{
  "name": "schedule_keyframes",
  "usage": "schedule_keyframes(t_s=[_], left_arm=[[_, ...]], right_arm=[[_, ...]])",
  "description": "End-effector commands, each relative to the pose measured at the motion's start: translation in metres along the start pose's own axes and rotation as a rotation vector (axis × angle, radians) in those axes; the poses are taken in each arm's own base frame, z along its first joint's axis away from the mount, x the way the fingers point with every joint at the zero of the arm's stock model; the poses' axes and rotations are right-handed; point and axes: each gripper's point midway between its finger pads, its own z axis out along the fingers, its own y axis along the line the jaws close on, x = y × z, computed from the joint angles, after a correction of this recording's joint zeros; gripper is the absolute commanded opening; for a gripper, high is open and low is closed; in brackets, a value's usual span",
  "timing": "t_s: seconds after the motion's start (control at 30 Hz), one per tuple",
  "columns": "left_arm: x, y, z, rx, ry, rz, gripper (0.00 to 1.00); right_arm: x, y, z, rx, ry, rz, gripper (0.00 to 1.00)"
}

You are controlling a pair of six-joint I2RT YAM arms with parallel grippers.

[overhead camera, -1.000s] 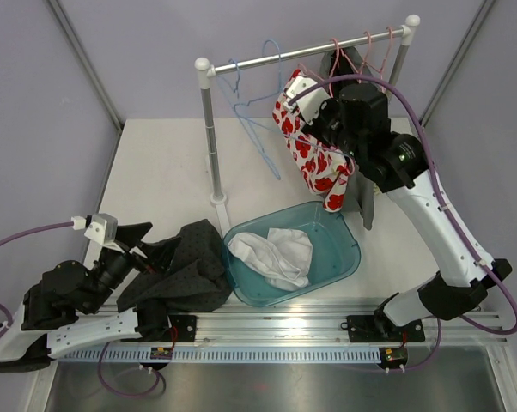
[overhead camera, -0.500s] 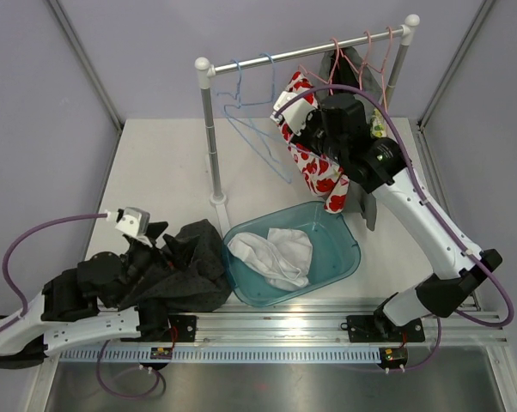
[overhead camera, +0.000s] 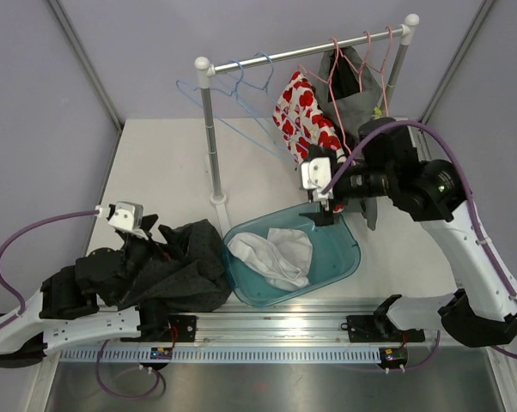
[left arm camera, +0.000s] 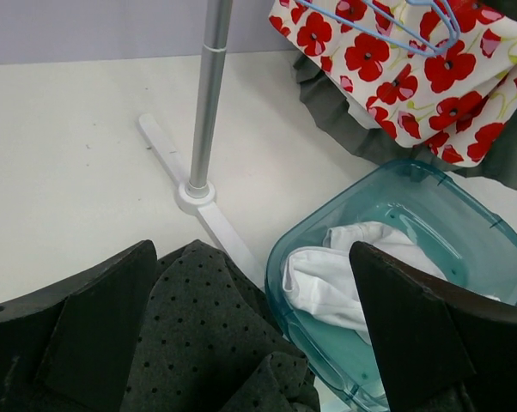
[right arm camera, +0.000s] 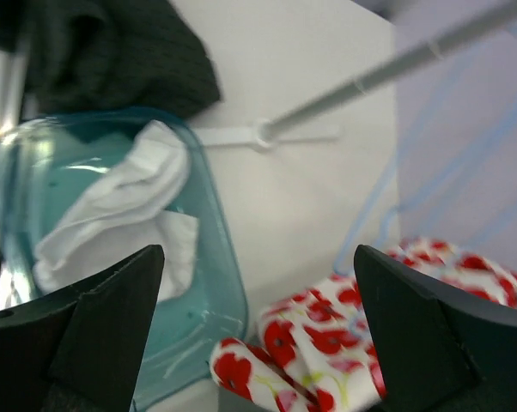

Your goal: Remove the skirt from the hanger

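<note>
Light: bright, even, diffuse, from overhead. Shadows: soft, faint, on the white table (overhead camera: 155,172) beside the rack pole (overhead camera: 212,137). Glare: sheen on the steel strip (overhead camera: 284,382) at the near edge. Blur: right wrist view soft throughout, blue hangers (right arm camera: 430,184) smeared; top and left wrist views sharp.

One rack (overhead camera: 209,129) at 12 o'clock carries two blue hangers (overhead camera: 264,60), three pink hangers (overhead camera: 367,45), one skirt (overhead camera: 303,116) and one grey garment (overhead camera: 349,81). At 6 o'clock lie one bin (overhead camera: 351,257), one white cloth (overhead camera: 271,253) and one dark cloth (overhead camera: 185,266).
</note>
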Motion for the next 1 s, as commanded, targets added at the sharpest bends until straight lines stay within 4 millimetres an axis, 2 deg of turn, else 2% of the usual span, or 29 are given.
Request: schedule_keyframes(t_s=[0.0,0.03,0.1,0.13,0.17,0.2,0.23,0.27,0.3,0.33,0.37,0.4,0.47,0.5,0.53,0.67,0.7,0.73,0.77,0.83,0.9,0.93,0.97], left_arm=[[-0.035,0.014,-0.008,-0.054,-0.08,-0.065,0.99],[-0.037,0.016,-0.009,-0.058,-0.081,-0.063,0.99],[-0.044,0.023,-0.012,-0.088,-0.087,-0.066,0.99],[-0.046,0.026,-0.013,-0.107,-0.09,-0.068,0.99],[-0.048,0.034,-0.015,-0.146,-0.096,-0.066,0.99],[-0.053,0.038,-0.016,-0.168,-0.104,-0.077,0.99],[-0.055,0.043,-0.018,-0.193,-0.11,-0.081,0.99],[-0.057,0.055,-0.021,-0.262,-0.123,-0.09,0.99],[-0.06,0.06,-0.021,-0.298,-0.13,-0.087,0.99],[-0.065,0.066,-0.024,-0.329,-0.143,-0.096,0.99],[-0.068,0.075,-0.027,-0.381,-0.161,-0.099,0.99],[-0.071,0.078,-0.029,-0.398,-0.169,-0.103,0.99],[-0.077,0.082,-0.031,-0.42,-0.18,-0.098,0.99],[-0.078,0.082,-0.032,-0.42,-0.181,-0.098,0.99],[-0.08,0.083,-0.033,-0.419,-0.185,-0.105,0.99],[-0.075,0.087,-0.035,-0.414,-0.185,-0.112,0.99],[-0.075,0.087,-0.035,-0.408,-0.186,-0.122,0.99],[-0.072,0.088,-0.036,-0.411,-0.183,-0.119,0.99],[-0.071,0.09,-0.037,-0.408,-0.189,-0.144,0.99],[-0.067,0.091,-0.038,-0.403,-0.186,-0.151,0.98],[-0.064,0.094,-0.039,-0.399,-0.183,-0.166,0.98],[-0.062,0.095,-0.04,-0.397,-0.179,-0.163,0.98],[-0.062,0.095,-0.041,-0.39,-0.179,-0.178,0.98]], right_arm=[[-0.008,0.088,0.038,-0.446,-0.194,-0.031,1.0],[-0.006,0.1,0.056,-0.49,-0.163,-0.027,0.99],[-0.004,0.111,0.085,-0.503,-0.13,-0.024,1.0],[0.006,0.113,0.107,-0.5,-0.07,-0.018,0.99],[-0.006,0.125,0.125,-0.509,-0.087,-0.052,1.0],[-0.008,0.13,0.137,-0.503,-0.072,-0.024,1.0],[-0.001,0.134,0.158,-0.481,-0.019,-0.025,1.0],[-0.015,0.142,0.176,-0.461,-0.043,-0.047,1.0],[-0.019,0.149,0.188,-0.449,-0.029,-0.019,1.0],[-0.009,0.153,0.209,-0.419,0.025,-0.017,0.99],[-0.024,0.161,0.221,-0.403,-0.003,-0.031,0.99],[-0.02,0.173,0.236,-0.42,0.019,-0.027,1.0],[-0.033,0.178,0.25,-0.407,0.002,-0.031,0.99],[-0.034,0.192,0.258,-0.43,0.011,-0.021,0.99],[-0.041,0.193,0.263,-0.419,-0.002,-0.02,0.99],[-0.045,0.213,0.28,-0.428,-0.001,0.026,1.0],[-0.04,0.218,0.287,-0.421,0.019,0.061,0.99],[-0.029,0.217,0.295,-0.362,0.059,0.076,0.99],[-0.031,0.21,0.305,-0.301,0.051,0.087,1.0],[-0.016,0.206,0.317,-0.233,0.099,0.091,1.0],[-0.011,0.21,0.323,-0.237,0.104,0.077,0.93],[-0.015,0.218,0.321,-0.287,0.084,0.078,0.85],[-0.014,0.226,0.317,-0.329,0.089,0.079,0.71]])
